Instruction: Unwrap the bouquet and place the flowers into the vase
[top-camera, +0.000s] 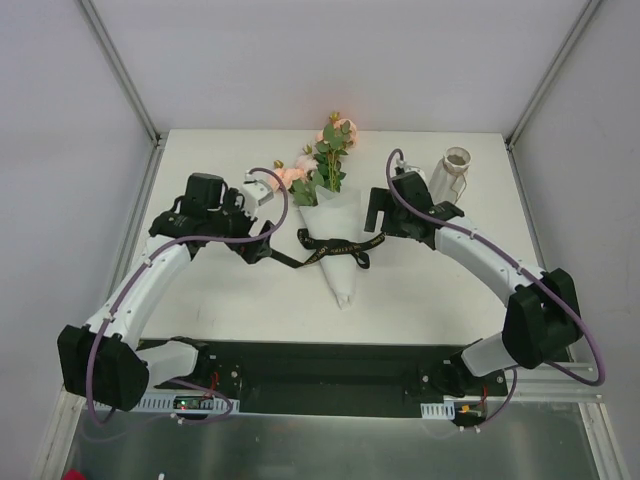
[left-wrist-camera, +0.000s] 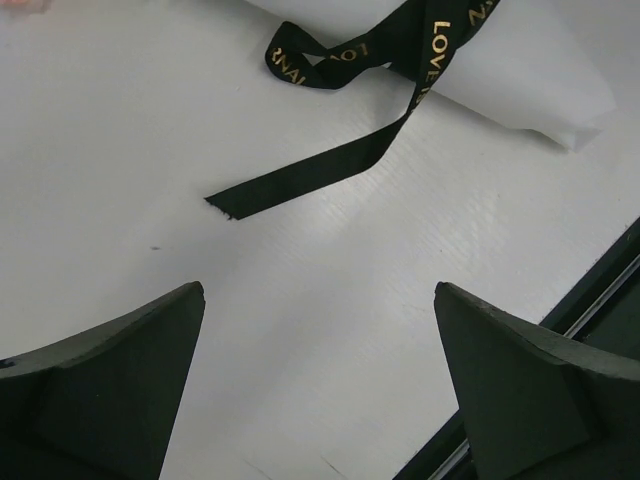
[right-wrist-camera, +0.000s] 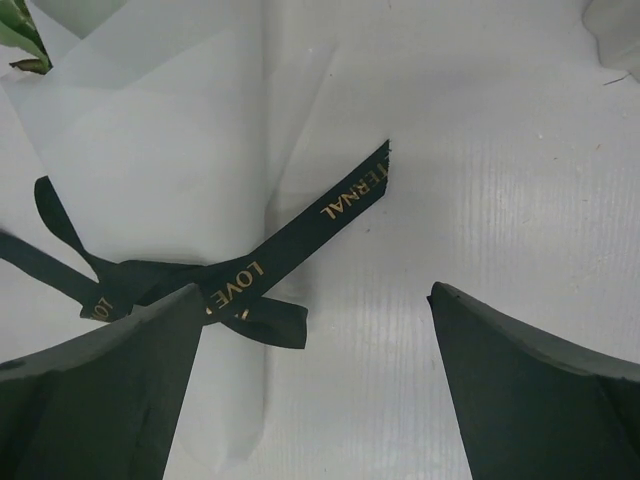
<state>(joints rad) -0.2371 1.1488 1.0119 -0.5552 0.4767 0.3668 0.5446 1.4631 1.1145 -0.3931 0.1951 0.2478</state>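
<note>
Wrist views show gold lettering on the ribbon (right-wrist-camera: 345, 200).

1. This is a robotics lab test cell.
2. The white table (top-camera: 200, 300) is boxed in. Plain white panels (top-camera: 300, 60) stand behind it and on both sides, joined by aluminium frame posts (top-camera: 120, 70).
3. At the table's near edge, a black mounting plate (top-camera: 320, 365) carries the left arm (top-camera: 150, 280) and the right arm (top-camera: 490, 262), both trailing purple cables (top-camera: 200, 238).
4. On the table's far half sit staged props: a bouquet (top-camera: 335, 230) and a vase (top-camera: 452, 175).
</note>
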